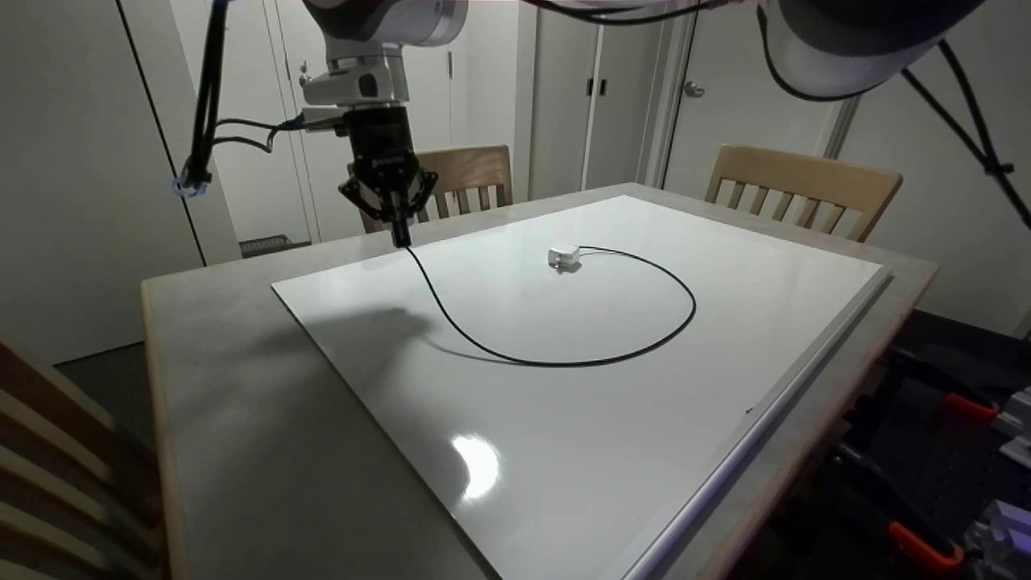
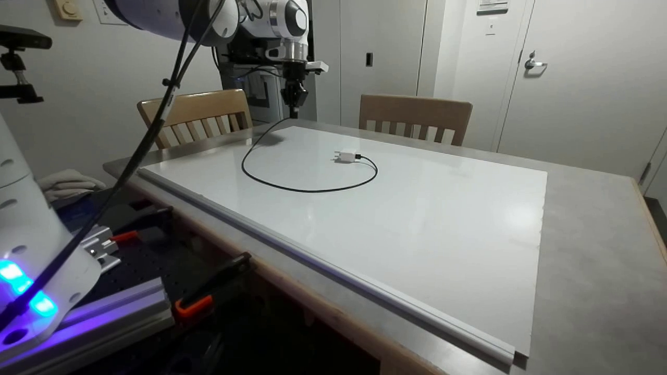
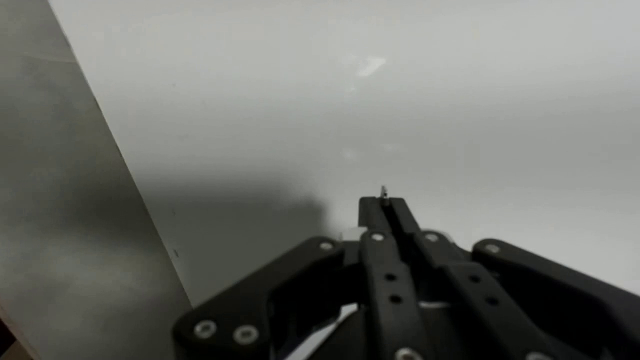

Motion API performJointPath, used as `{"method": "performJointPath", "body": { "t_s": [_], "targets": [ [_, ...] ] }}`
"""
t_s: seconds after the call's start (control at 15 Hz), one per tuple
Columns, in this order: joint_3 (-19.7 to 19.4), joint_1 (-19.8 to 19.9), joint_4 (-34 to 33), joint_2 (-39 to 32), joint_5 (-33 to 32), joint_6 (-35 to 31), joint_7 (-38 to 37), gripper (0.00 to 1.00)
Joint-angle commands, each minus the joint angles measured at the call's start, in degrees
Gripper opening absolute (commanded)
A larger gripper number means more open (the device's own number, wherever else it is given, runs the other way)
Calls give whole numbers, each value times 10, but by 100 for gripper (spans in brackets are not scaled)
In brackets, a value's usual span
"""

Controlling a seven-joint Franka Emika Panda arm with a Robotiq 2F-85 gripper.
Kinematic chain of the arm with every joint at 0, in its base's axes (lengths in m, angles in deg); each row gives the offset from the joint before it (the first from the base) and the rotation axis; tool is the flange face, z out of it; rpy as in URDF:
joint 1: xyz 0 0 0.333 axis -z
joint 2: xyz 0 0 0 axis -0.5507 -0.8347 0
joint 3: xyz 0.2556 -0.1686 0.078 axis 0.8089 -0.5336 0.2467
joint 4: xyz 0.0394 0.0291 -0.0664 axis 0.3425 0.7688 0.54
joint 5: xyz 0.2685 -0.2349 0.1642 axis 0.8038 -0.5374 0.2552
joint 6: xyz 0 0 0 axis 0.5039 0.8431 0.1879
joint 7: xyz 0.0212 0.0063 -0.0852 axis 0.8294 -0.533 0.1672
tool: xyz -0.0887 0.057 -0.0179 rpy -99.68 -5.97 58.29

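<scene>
- A white board (image 2: 443, 229) lies on a table (image 2: 594, 234); in an exterior view, 2 chairs (image 2: 415, 109) stand at its far side.
- The gripper (image 1: 401, 239) hangs above the board, pinched narrow on 1 end of a black cable (image 1: 564, 365).
- The cable drops and curves across the board.
- Its other end joins a white plug (image 2: 346, 155) resting there.

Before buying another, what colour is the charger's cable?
The cable is black, clearest in an exterior view.
</scene>
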Motion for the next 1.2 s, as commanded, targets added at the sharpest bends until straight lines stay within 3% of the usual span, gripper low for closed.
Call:
{"method": "performJointPath", "body": {
  "t_s": [0.0, 0.27, 0.4, 0.47, 0.6, 0.93, 1.13],
  "targets": [
    [150, 39, 122, 56, -156, -66, 0, 2],
    [342, 105, 204, 46, -345, -100, 0, 2],
    [436, 147, 253, 30, -410, -113, 0, 2],
    [366, 88, 166, 21, -369, -83, 0, 6],
    [417, 118, 205, 21, -398, -92, 0, 6],
    [452, 139, 240, 19, -415, -100, 0, 2],
    [492, 150, 262, 8, -442, -104, 0, 2]
  ]
}}
